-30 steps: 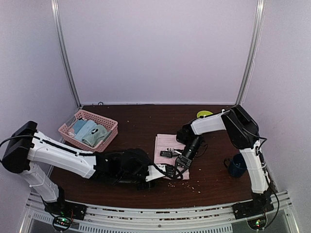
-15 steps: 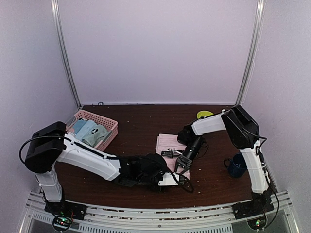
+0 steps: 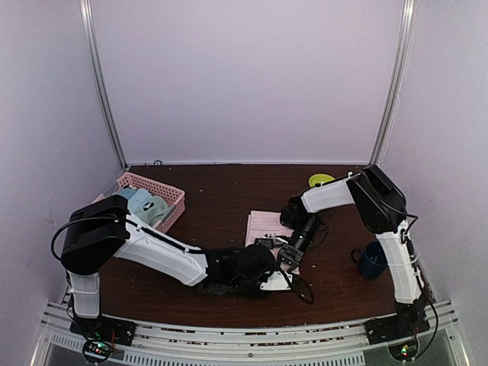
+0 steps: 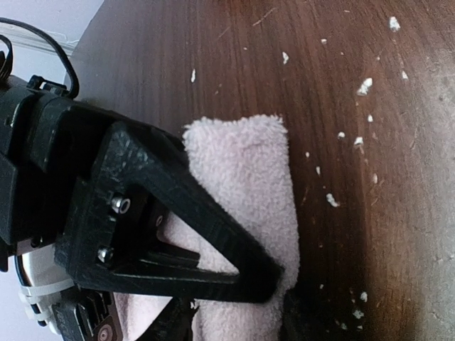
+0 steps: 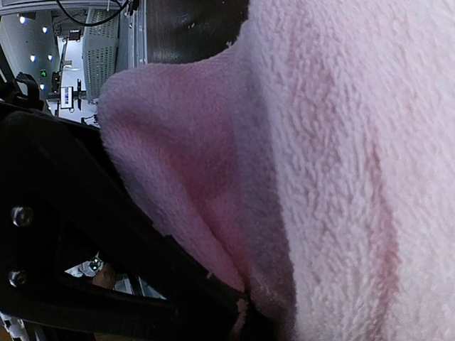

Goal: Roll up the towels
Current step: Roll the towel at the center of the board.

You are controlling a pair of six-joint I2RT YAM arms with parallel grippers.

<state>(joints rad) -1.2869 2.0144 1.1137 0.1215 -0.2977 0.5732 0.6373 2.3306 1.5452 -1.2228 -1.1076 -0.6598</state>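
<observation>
Here, with the pink basket (image 3: pixel 171 200) well apart at the left, the left pincer (image 4: pixel 284 298) is judged pressed onto the near edge of the pale pink towel (image 3: pixel 263 226). The towel's long axis is laid away across the tabletop (image 3: pixel 221 187). Just rightward, a fold is pinched by the right pincer (image 5: pixel 242 307), and bare wood is seen beyond.

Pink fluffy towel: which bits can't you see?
Top view: near edge of the pale pink fluffy towel, covered by the left gripper and right gripper.
Left wrist view: whether the left gripper pinches it; bottom edge cuts off its tips.
Right wrist view: towel's outline; too close.
</observation>
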